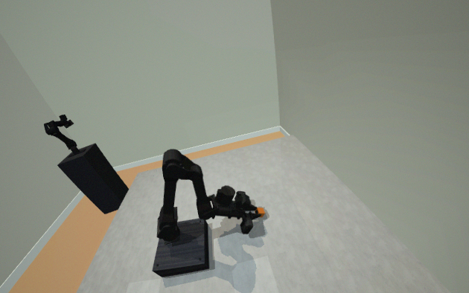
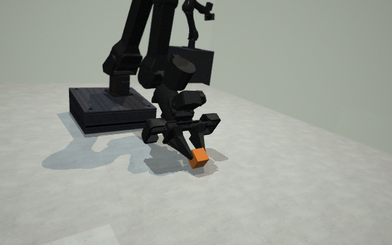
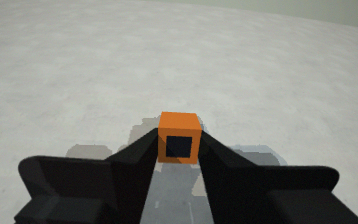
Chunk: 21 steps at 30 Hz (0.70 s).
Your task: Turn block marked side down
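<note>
A small orange block (image 1: 261, 212) (image 2: 199, 158) (image 3: 178, 131) sits between my gripper's fingertips. My gripper (image 1: 257, 213) (image 2: 195, 155) (image 3: 178, 134) is shut on it. The arm reaches out low and nearly level, and the block is tilted just above or at the grey table (image 2: 280, 193). In the wrist view the block's dark square mark faces back toward the wrist camera. In the exterior view only plain orange faces show.
The arm's dark base plate (image 1: 182, 253) (image 2: 106, 109) stands behind the gripper. A dark box with a small camera arm (image 1: 93, 176) (image 2: 193, 62) stands off the table by the wall. An orange floor strip (image 1: 59, 253) runs along the table's far side.
</note>
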Each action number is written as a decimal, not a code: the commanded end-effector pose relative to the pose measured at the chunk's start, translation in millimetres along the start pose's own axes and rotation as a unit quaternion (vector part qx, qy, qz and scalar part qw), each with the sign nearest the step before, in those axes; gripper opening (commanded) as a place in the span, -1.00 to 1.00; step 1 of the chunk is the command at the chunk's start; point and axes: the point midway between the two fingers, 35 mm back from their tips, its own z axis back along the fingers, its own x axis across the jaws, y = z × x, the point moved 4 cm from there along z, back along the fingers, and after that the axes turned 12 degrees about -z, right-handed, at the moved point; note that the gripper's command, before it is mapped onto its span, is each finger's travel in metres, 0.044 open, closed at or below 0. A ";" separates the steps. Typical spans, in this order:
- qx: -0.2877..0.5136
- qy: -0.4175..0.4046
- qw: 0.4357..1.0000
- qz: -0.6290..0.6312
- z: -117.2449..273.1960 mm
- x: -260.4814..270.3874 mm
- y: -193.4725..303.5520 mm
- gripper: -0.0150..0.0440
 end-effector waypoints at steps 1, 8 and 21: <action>-0.012 0.001 1.000 0.002 4.7 -2.2 3.6 -0.49; -0.020 -0.001 1.000 0.002 5.9 -2.1 2.9 -0.49; -0.020 -0.001 1.000 0.002 5.9 -2.1 2.9 -0.05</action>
